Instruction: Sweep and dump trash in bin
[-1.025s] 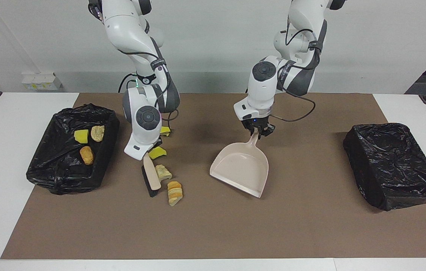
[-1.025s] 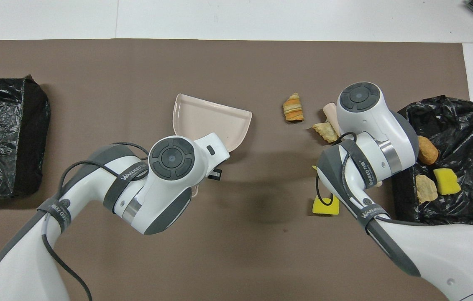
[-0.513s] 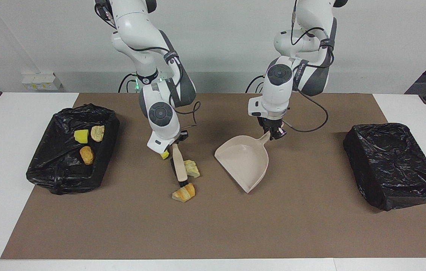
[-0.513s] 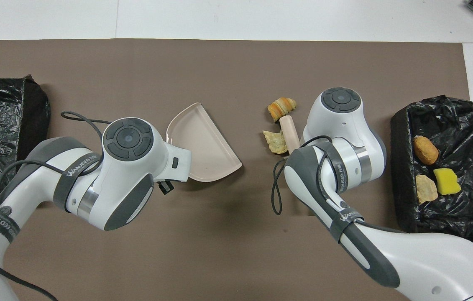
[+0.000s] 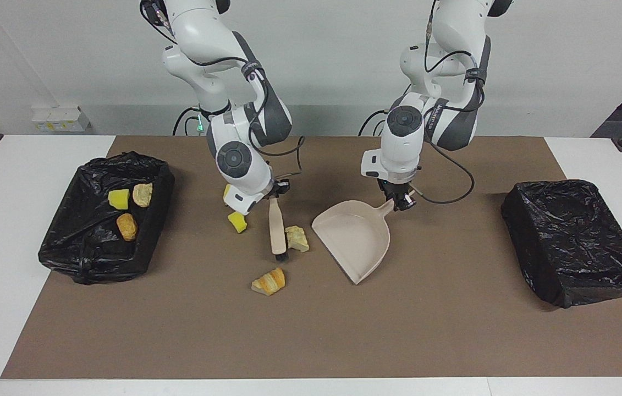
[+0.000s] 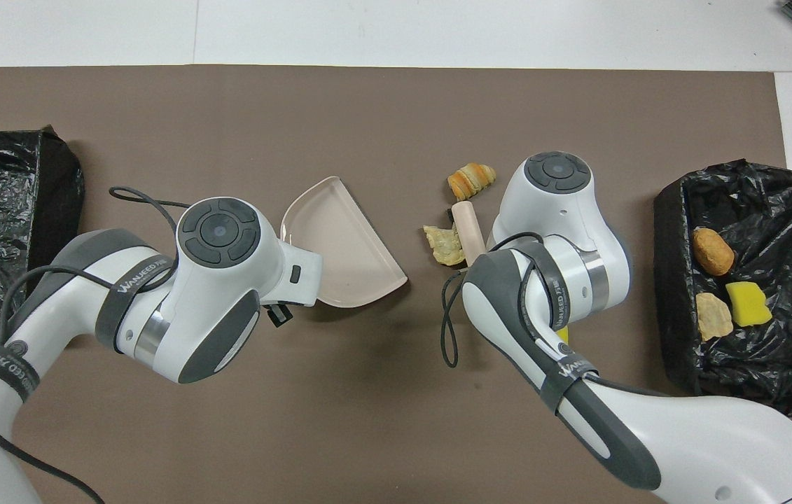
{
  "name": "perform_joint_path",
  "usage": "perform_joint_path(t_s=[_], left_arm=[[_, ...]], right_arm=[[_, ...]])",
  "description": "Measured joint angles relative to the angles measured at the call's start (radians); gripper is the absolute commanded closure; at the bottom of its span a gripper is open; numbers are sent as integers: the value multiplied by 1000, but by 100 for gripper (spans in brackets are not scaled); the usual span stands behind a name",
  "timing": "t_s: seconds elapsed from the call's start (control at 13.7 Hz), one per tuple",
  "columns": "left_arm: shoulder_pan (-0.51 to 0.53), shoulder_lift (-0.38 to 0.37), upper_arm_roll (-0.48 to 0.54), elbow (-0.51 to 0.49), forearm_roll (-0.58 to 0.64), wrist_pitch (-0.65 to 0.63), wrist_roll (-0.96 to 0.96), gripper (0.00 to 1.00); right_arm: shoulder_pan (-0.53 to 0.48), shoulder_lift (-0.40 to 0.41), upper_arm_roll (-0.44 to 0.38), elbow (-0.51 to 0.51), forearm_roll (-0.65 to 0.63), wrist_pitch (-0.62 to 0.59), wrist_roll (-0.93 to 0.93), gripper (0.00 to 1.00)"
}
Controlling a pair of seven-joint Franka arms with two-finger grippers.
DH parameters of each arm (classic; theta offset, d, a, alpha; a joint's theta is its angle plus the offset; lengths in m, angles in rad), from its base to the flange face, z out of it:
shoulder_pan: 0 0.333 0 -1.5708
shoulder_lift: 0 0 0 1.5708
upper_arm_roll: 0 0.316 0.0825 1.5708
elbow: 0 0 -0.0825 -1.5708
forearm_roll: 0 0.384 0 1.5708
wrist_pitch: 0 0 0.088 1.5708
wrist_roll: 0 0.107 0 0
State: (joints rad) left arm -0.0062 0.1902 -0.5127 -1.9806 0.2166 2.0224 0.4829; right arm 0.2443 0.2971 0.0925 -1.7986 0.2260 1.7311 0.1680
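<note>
While three scraps already lie in the lined bin [image 5: 71,242] at the right arm's end of the table, the pale tan scrap [image 5: 296,238] sits mid-table between brush [image 5: 276,226] and dustpan [image 5: 353,239], touching the bristles; the orange lump [image 5: 269,281] lies farther from the robots, a yellow chunk [image 5: 237,221] beside the brush toward the bin. Right end effector [image 5: 274,193] is clamped on the brush handle, long axis pointing away from the robots. Left end effector [image 5: 402,201] grips the dustpan handle, mouth facing the scrap.

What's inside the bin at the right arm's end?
The bin holds three scraps on its black liner: a yellow chunk, a tan lump and an orange-brown lump. Anything under the liner's folds is hidden.
</note>
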Motion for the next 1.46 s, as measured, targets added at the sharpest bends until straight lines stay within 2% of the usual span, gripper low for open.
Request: perform_joint_path(t_s=[0.15,0.37,0.73,0.95,1.17,1.32,1.46], left_arm=[[0,4,-1,0,0,6,26,100],[-1,5,-4,1,28,26,98,100],[-1,8,-5,1,56,47,188,100],[-1,9,-6,1,57,46,190,100],[-6,9,-9,1,60,44,192,100],[-11,9,-9,1,61,43,192,100],[-13,9,-9,1,61,39,192,100]], right_arm=[[-46,-69,-2,-18,0,-88,48,100],[-104,-213,-3,-168,0,-125,105,100],[-128,-409,-3,-526,0,32,270,100],[-145,-490,-3,-648,0,113,307,100],[-139,-505,1,-674,0,179,324,100],[-78,-467,3,-667,0,260,380,100],[-18,-395,9,-607,0,294,437,100]])
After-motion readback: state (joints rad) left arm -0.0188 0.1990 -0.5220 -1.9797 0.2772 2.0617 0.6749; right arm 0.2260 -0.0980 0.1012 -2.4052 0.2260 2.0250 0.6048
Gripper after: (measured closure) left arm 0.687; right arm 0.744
